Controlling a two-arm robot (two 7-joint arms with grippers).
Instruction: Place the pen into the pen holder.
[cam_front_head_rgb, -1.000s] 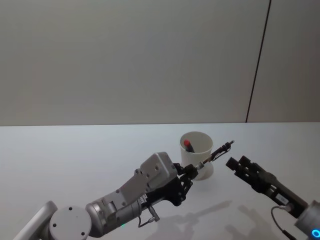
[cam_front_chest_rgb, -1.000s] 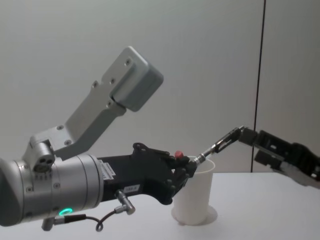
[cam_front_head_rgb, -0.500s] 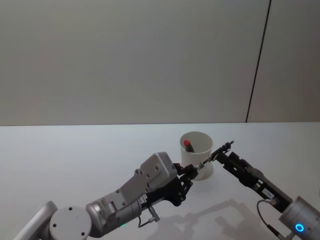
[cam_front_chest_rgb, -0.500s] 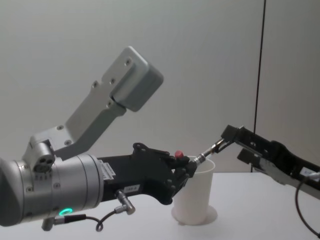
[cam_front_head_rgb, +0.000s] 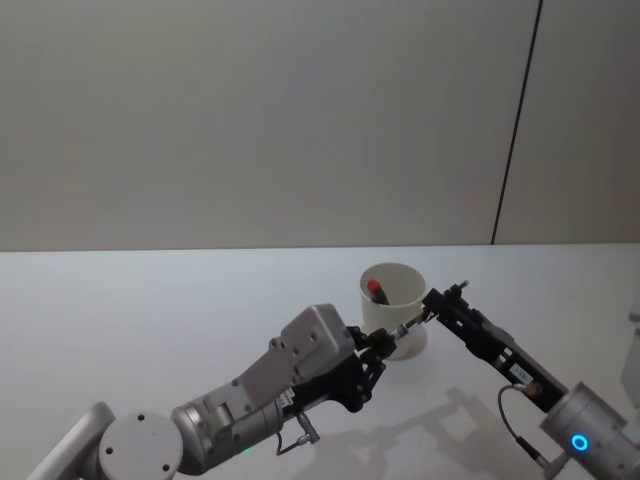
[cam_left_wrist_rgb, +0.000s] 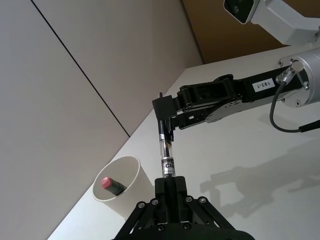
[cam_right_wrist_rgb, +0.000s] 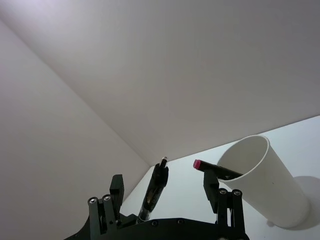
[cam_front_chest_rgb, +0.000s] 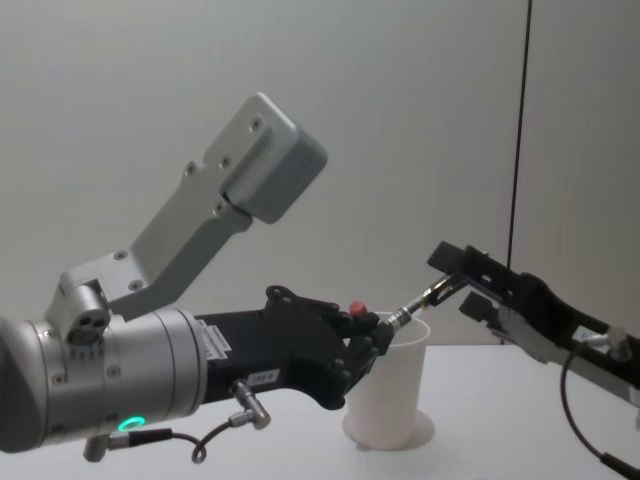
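A: Where is the pen (cam_left_wrist_rgb: 165, 152) held?

B: One end is clamped in the left tool (cam_left_wrist_rgb: 169, 191), just in front of the cup (cam_front_head_rgb: 393, 307). The right tool (cam_right_wrist_rgb: 162, 200) is spread wide around the free end.

A: What could go wrong?

B: If the pen is released before the right tool is closed, it may be dropped on the surface (cam_front_head_rgb: 150, 320). The cup, which already holds a red-capped marker (cam_left_wrist_rgb: 111, 186), may be knocked over.

The right end effector (cam_front_head_rgb: 437, 303) has advanced, its open fingers now straddling the pen (cam_front_head_rgb: 428, 308).
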